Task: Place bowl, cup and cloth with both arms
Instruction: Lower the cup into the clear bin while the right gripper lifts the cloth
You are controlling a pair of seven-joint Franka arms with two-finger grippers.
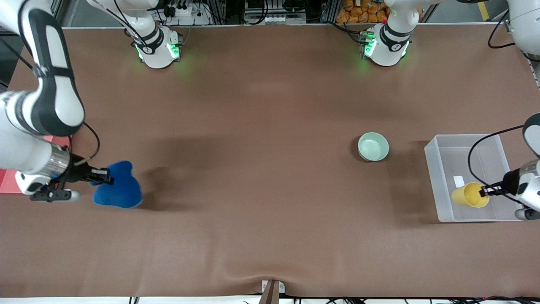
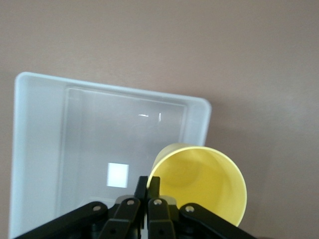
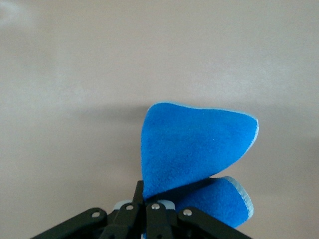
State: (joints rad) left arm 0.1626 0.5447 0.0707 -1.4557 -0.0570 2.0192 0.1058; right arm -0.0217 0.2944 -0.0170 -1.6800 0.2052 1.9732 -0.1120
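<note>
The yellow cup [image 1: 469, 195] hangs tilted over the clear plastic bin [image 1: 439, 181] at the left arm's end of the table. My left gripper [image 1: 484, 192] is shut on the cup's rim [image 2: 158, 164], one finger inside and one outside. The blue cloth [image 1: 118, 188] hangs folded over the brown table near the right arm's end, and my right gripper [image 1: 107, 177] is shut on its edge [image 3: 164, 186]. The pale green bowl [image 1: 373, 146] stands upright on the table, beside the bin and untouched.
A pink-red object [image 1: 8, 185] shows partly under the right arm at the table's edge. The bin has a small white label [image 1: 458, 181] on its floor. A dark bracket [image 1: 272, 291] juts from the table's front edge.
</note>
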